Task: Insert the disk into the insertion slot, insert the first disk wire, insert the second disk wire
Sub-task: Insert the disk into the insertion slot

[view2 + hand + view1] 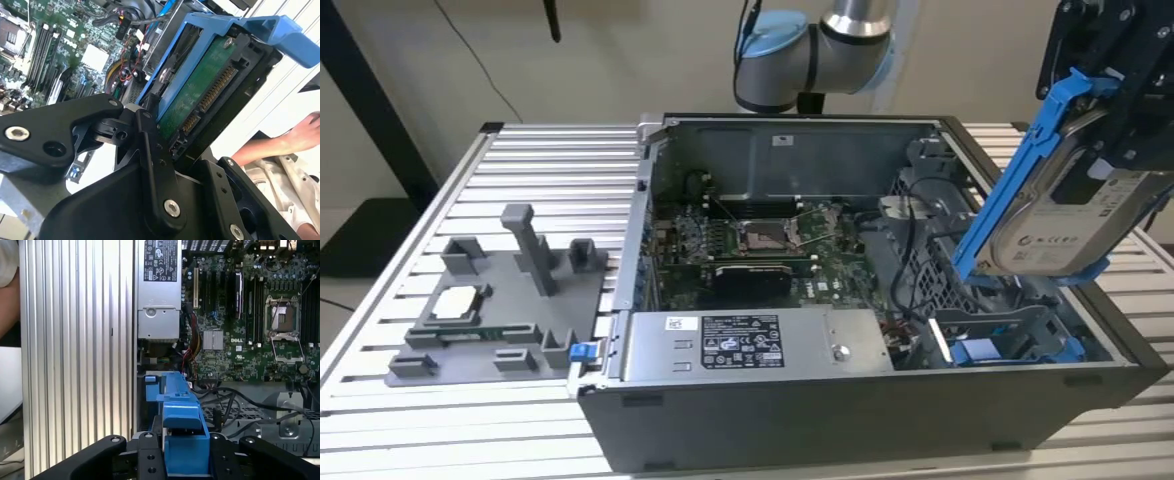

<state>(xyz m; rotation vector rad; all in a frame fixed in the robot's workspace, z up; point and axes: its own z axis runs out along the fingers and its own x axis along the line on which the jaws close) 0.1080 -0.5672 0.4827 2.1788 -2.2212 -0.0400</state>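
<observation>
The disk [1062, 215], silver-grey with a white label in a bright blue carrier, hangs tilted on edge above the open computer case's right end in the exterior view. My gripper [1117, 150] is shut on it from above. In the second wrist view the disk's green circuit board [200, 92] faces the camera between black fingers [150, 150]. The carrier's blue handle [182, 415] rises between the fingers in the first wrist view. The insertion slot [1007, 335], a grey bay with blue rails, lies below the disk. Black cables [927, 205] run inside the case; which are the disk wires I cannot tell.
The open grey case [854, 410] sits on a ribbed aluminium table [534, 170]. Inside it are a motherboard [250, 315] and a labelled power supply box [747, 345]. A grey fixture [480, 310] stands on the exterior view's left. A person's hand [305, 132] rests beside the case.
</observation>
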